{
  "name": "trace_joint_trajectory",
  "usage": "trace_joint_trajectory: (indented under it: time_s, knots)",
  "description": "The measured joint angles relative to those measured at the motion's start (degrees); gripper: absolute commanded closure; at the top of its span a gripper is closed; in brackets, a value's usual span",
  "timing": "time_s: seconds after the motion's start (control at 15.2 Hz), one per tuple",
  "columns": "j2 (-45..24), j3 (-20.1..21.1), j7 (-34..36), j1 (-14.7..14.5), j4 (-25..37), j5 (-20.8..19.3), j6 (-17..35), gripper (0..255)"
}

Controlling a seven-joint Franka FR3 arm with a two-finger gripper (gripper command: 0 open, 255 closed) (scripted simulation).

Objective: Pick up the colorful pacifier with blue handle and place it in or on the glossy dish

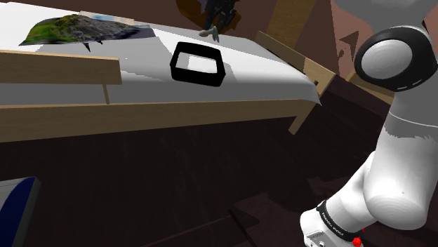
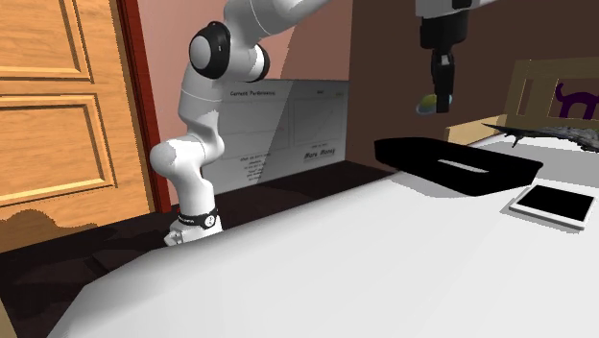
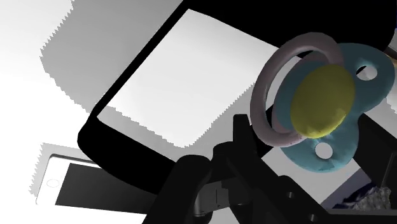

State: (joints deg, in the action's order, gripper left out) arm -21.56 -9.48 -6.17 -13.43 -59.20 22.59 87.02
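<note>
The pacifier (image 3: 318, 108) has a yellow centre, a light blue shield and a pale ring. My gripper (image 2: 440, 96) is shut on it, with the black fingers (image 3: 235, 153) clasping it from the side. In the second exterior view the pacifier (image 2: 429, 104) hangs in the air at the fingertips, above the near end of the glossy black rectangular dish (image 2: 432, 154). The dish (image 1: 175, 67) lies on the white surface (image 1: 267, 77), and its rim (image 3: 127, 149) shows below the pacifier. In the shoulder view the gripper (image 1: 214, 24) hovers just beyond the dish.
A flat tablet (image 2: 554, 205) lies on the white surface beside the dish. A mottled green-brown heap (image 1: 77, 28) sits at the far end. Wooden rails (image 1: 56, 70) border the surface. A wooden door (image 2: 58, 106) and a white board (image 2: 288, 125) stand behind the arm.
</note>
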Motion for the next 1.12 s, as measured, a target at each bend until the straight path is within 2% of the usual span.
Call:
trace_joint_trajectory:
  time_s: [0.73, 1.12]
  knots:
    - [4.57, -0.06, -2.93, -1.57, -15.33, -0.68, 10.38, 255]
    - [4.81, -0.05, -3.38, -1.7, -17.13, -0.66, 11.9, 255]
